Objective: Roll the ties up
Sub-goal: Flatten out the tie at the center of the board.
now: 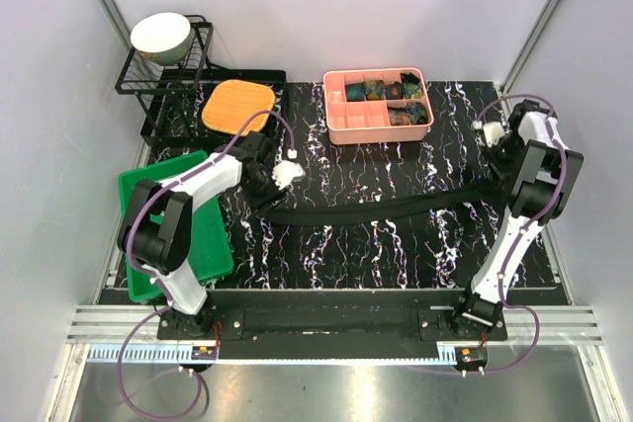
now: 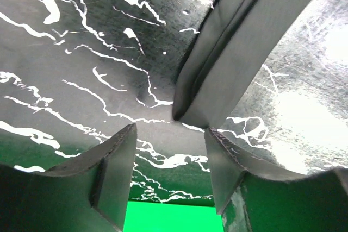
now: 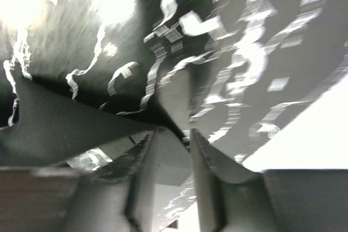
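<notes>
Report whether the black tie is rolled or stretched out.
Stretched out: the tie stretches as one long strip across the table, no coil visible.

We see a black table point(image 1: 396, 244) veined in white; at its back left stands a black wire rack point(image 1: 193, 71) holding a pale green bowl point(image 1: 161, 36); an orange square mat point(image 1: 237, 106) lies just beside it; a pink divided box point(image 1: 348, 131) sits at the back; a green tray point(image 1: 213, 239) lies along the left edge.

The left pincer point(image 2: 171, 134) points down, jaws standing apart; the right pincer point(image 3: 174, 134), also lowered, has jaws nearly together.
</notes>
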`<state>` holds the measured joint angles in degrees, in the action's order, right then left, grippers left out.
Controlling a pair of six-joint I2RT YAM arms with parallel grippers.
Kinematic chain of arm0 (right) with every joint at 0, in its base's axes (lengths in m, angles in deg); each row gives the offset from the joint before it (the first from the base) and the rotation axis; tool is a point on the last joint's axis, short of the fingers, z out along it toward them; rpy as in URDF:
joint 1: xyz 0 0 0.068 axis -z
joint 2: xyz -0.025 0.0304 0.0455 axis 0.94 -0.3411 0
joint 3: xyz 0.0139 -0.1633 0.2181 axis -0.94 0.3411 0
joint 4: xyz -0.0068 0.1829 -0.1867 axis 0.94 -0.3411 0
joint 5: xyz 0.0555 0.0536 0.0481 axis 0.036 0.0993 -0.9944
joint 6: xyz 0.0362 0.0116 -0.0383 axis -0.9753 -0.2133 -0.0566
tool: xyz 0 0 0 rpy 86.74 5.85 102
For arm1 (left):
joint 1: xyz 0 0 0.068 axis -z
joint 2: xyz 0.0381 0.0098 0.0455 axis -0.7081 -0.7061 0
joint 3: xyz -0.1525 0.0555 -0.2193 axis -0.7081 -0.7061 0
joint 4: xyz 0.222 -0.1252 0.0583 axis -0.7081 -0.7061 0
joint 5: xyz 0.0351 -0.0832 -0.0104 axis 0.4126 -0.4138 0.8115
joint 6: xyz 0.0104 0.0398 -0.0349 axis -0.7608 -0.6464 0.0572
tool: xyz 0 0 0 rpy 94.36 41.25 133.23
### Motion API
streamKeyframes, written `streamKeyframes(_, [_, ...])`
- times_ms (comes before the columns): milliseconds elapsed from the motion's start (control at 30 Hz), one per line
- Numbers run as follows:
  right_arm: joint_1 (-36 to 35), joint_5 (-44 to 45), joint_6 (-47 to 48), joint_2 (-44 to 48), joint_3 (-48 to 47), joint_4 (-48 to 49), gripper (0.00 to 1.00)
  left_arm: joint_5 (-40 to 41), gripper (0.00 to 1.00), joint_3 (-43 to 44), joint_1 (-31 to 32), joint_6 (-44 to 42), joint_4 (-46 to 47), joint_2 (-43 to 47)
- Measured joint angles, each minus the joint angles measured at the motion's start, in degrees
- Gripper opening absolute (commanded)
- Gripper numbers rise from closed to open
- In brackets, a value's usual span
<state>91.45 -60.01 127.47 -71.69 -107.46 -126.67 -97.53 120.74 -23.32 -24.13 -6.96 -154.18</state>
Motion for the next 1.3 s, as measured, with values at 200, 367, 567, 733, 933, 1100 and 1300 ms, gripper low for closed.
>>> streamKeyframes(200, [0.0, -0.15, 3.48, 2.99, -2.95, -0.31, 0.55, -1.14, 0.61, 0.35, -0.09, -0.17, -0.04, 1.38])
streamKeyframes(367, [0.07, -1.07, 5.9, 10.16, -0.81, -3.06, 0.59, -3.34, 0.63, 0.37, 0.74, -0.96, 0.02, 1.79])
streamKeyframes(567, [0.59, -5.92, 8.66, 17.31, 2.45, -7.48, 0.88, -3.32, 0.63, 1.09, 7.19, -2.78, 0.46, 1.46])
streamKeyframes(733, [3.5, -6.62, 10.34, 18.69, 10.38, -5.57, 0.94, -3.5, 0.65, 2.62, 8.26, -3.52, 2.14, -0.52])
streamKeyframes(933, [5.97, -6.67, 10.45, 12.15, 11.76, 1.22, 0.83, -3.3, 0.61, 2.58, 7.98, -4.2, 2.69, -2.64])
streamKeyframes(1100, [5.92, -6.4, 10.23, 7.26, 11.89, 6.69, 0.4, -2.29, 0.51, 1.77, 7.91, -4.81, 3.89, -3.8])
streamKeyframes(1300, [6.23, -3.56, 13.53, 7.45, 13.0, 9.2, 0.0, -1.38, 0.26, 0.72, 6.23, -6.54, 4.48, -5.09])
